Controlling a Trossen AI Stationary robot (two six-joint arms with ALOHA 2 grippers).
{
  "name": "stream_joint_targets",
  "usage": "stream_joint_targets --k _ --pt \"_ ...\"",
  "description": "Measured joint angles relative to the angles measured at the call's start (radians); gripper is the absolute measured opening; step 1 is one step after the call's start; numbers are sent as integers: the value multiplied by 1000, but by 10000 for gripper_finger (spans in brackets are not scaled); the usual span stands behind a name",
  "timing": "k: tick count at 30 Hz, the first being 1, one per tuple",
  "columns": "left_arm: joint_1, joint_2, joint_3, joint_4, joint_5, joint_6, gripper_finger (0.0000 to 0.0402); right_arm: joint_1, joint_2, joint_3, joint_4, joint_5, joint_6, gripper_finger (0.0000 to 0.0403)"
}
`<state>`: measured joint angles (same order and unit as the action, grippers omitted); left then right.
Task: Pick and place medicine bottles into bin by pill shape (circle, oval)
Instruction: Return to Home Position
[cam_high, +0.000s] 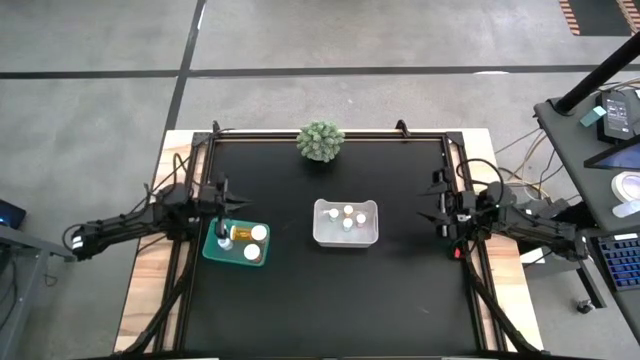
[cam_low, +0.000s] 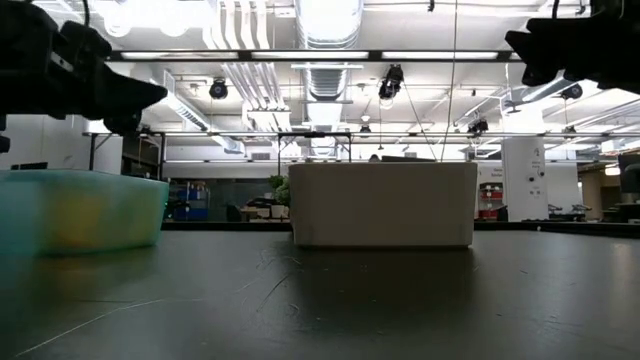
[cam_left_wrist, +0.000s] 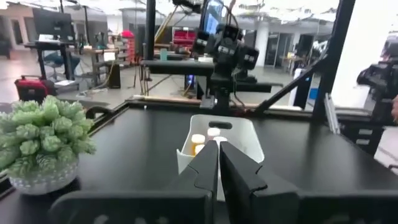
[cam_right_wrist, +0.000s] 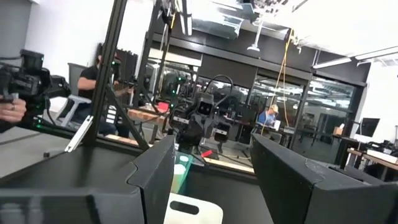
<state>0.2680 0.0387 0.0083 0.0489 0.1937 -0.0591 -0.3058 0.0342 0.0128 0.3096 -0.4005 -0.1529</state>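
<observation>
Teal bin (cam_high: 236, 261) lay directly below my left gripper (cam_high: 221, 236), closed and empty; right gripper (cam_high: 438, 213), spread apart, sat nearer the white bin (cam_high: 318, 225).

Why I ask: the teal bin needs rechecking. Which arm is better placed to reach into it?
Probably left. The left tool, shut, hangs over the teal bin; the right tool, open, sits beyond the white bin.

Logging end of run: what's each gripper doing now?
Left gripper, by the teal bin: shut, empty.
Right gripper, right of the white bin: open, empty.
</observation>
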Motion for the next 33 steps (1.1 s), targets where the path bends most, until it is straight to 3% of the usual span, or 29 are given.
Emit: stream_joint_targets --k 5,17,33 --pt "0 -1 0 24 1 -8 0 0 3 0 -25 11 -10 201" --pt "0 20 -1 21 -8 -9 0 0 21 -1 -211 12 289 201" --pt "0 25 -3 22 -8 -9 0 0 21 -2 -232 12 311 201"
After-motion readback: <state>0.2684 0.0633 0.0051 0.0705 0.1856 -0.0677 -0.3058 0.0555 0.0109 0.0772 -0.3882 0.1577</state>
